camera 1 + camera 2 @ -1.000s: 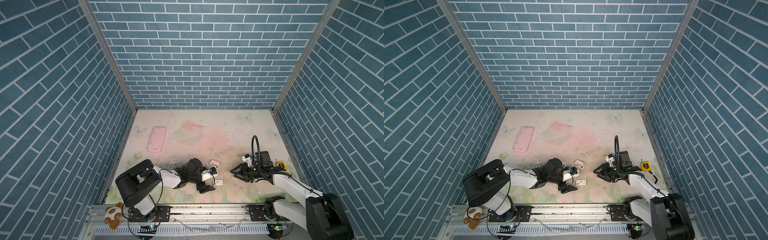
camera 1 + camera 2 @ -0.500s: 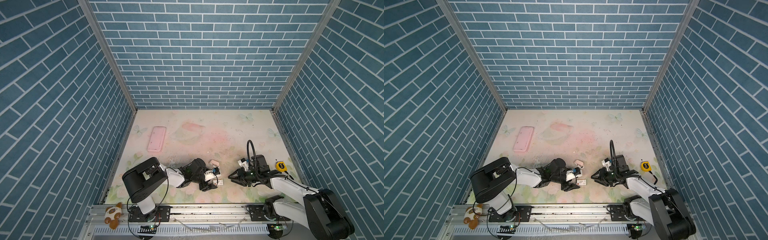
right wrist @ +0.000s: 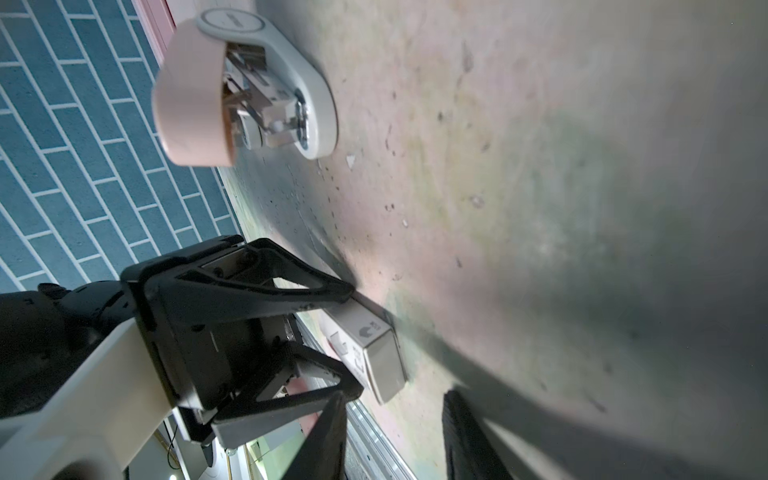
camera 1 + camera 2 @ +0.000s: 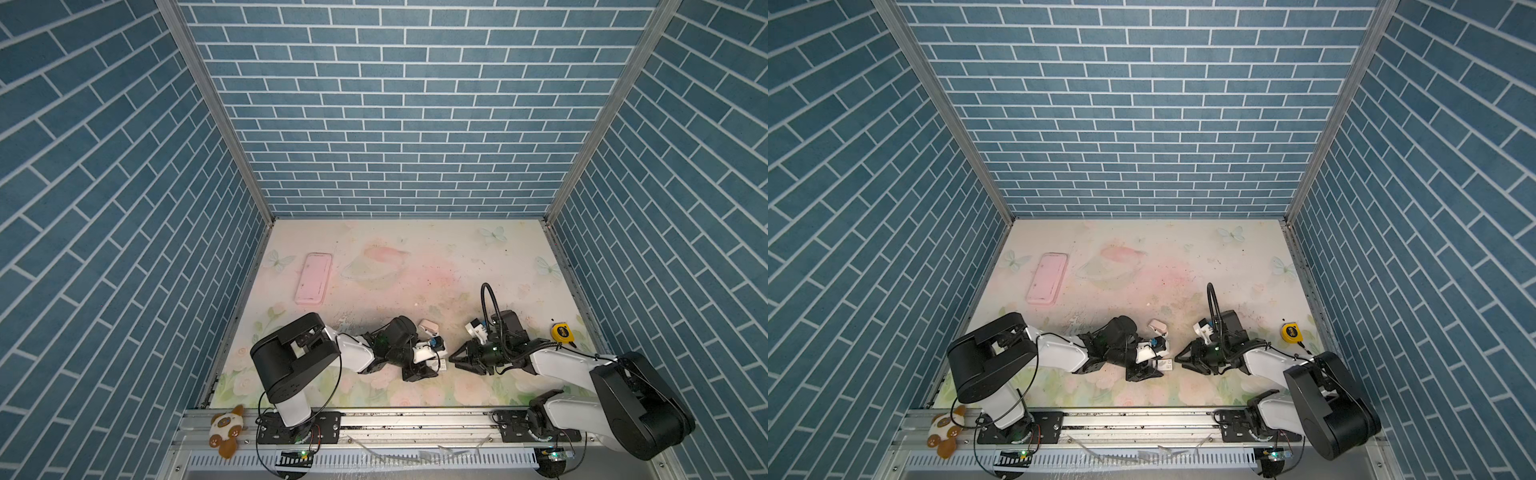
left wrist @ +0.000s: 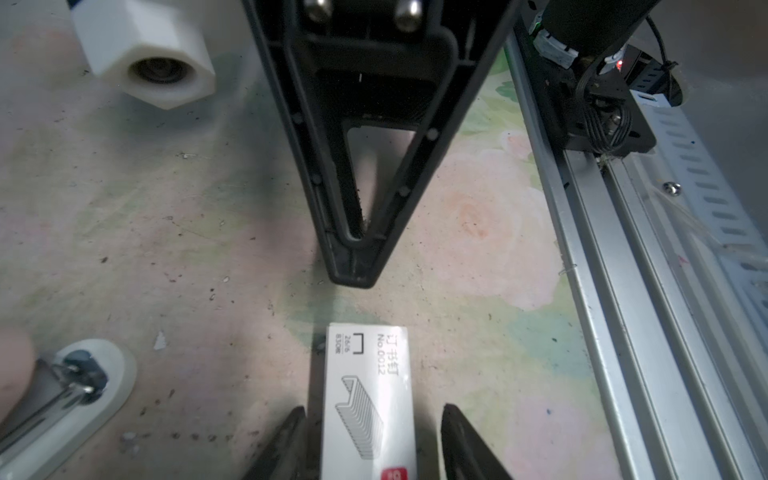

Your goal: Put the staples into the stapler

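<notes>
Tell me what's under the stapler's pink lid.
Under the pink lid of the stapler, a silvery metal mechanism shows above the white base. Whether it is loaded cannot be seen.

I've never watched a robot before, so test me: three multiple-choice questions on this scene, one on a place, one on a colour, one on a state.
1. Where is the yellow tape measure? A against the back wall; B near the table's right edge; C on the front rail.
2. What colour is the stapler's top? A blue; B green; C pink.
3. The right gripper is: A open and empty; B shut on the stapler; C shut and empty.
Answers: 1 B, both top views show it by that edge; 2 C, pink over a white base; 3 A, its fingers stand apart with nothing between.
</notes>
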Controlling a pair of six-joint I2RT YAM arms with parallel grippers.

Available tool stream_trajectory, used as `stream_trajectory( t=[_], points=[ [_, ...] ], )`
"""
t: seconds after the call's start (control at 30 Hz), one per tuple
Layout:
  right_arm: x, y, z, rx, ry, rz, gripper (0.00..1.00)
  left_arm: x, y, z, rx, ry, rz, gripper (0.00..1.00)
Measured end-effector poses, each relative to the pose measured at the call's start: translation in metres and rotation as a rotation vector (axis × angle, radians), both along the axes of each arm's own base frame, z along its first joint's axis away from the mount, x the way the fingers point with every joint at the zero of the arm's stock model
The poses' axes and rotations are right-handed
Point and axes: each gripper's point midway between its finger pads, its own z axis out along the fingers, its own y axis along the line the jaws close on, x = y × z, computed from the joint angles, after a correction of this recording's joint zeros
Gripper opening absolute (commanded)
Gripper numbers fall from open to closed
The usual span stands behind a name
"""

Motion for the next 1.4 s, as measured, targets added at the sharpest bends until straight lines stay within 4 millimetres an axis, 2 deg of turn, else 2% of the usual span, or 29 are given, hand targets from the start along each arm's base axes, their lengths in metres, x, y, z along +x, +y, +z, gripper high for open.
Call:
stream_trajectory(
  t=[0.57,0.83,1.2,1.4],
  points=[
    [0.000,0.003,0.004,0.019,-0.010,0.011,0.39,0.002,0.004,-0.001,0.040,-0.005,0.025,0.53],
    [-0.001,0.003,0.006,0.028,-0.010,0.016,0.39,0.004,0.004,-0.001,0.058,-0.015,0.023,0.45],
    [-0.001,0.007,0.009,0.056,-0.016,0.033,0.39,-0.002,0.002,-0.002,0.064,-0.031,-0.008,0.44],
    [-0.005,0.009,0.005,0.054,0.007,0.048,0.37,-0.006,0.001,-0.002,0.066,-0.037,-0.023,0.36]
  ],
)
